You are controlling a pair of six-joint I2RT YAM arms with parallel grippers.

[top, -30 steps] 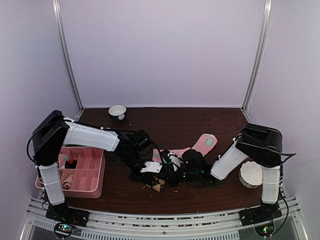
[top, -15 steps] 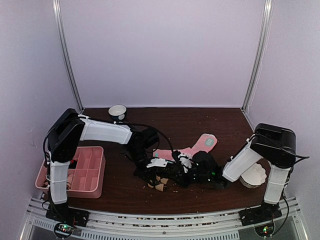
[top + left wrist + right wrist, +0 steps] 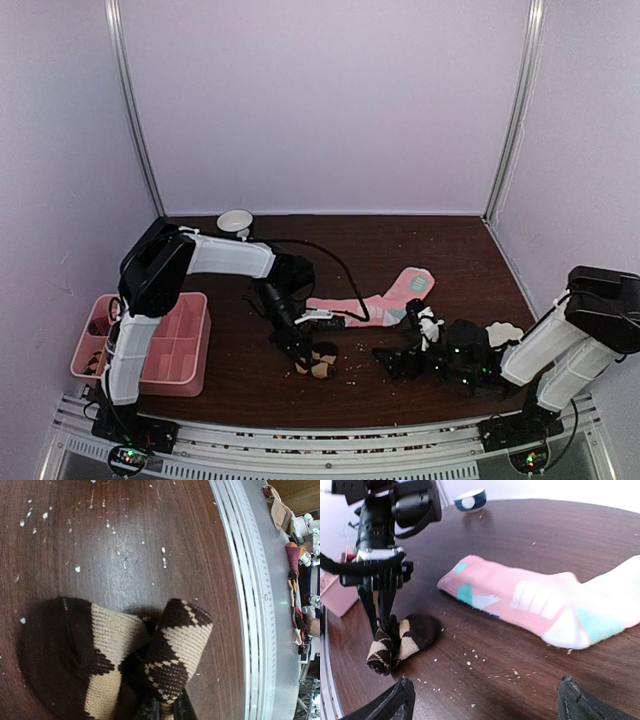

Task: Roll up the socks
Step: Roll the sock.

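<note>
One pink sock lies stretched left-right, toe pointing right.

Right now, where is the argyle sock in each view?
Top external: argyle sock at centre front, under the left gripper.
Left wrist: sock fills the bottom left.
Right wrist: sock at lower left.
Shared landmark: the left gripper pinching it.

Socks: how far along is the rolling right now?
Done: the brown-and-tan argyle knit sock looks bunched into a roll. In hand: the left claw is shut on it; the right claw is open, empty. Left: the long pink sock with mint-green patches lies flat, unrolled.
</note>
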